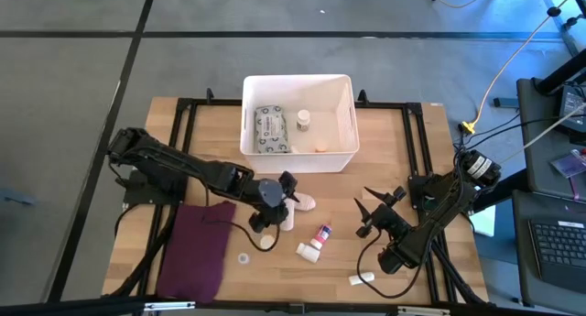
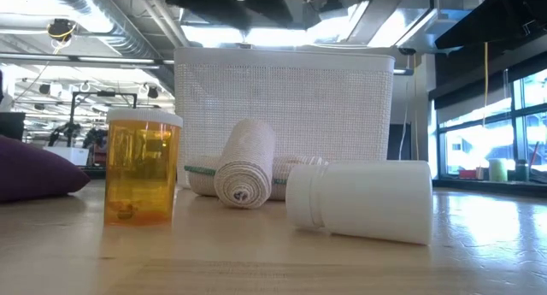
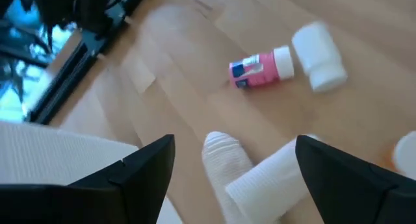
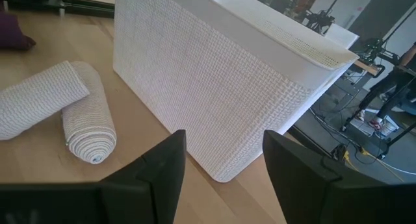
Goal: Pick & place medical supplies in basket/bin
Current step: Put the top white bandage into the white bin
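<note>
Now the left claw (image 1: 289, 190) hangs spread wide over two bandage rolls (image 1: 295, 206) mid-table, just short of the basket (image 1: 298, 160) at the far edge. Best lower squarely astride one roll before closing. Right claw (image 1: 371, 213), released, waits near the table's right edge.

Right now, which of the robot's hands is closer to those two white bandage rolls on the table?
The left hand: it hangs open right over the bandage rolls. The right hand waits off to their right, beyond the small pink tube.
</note>
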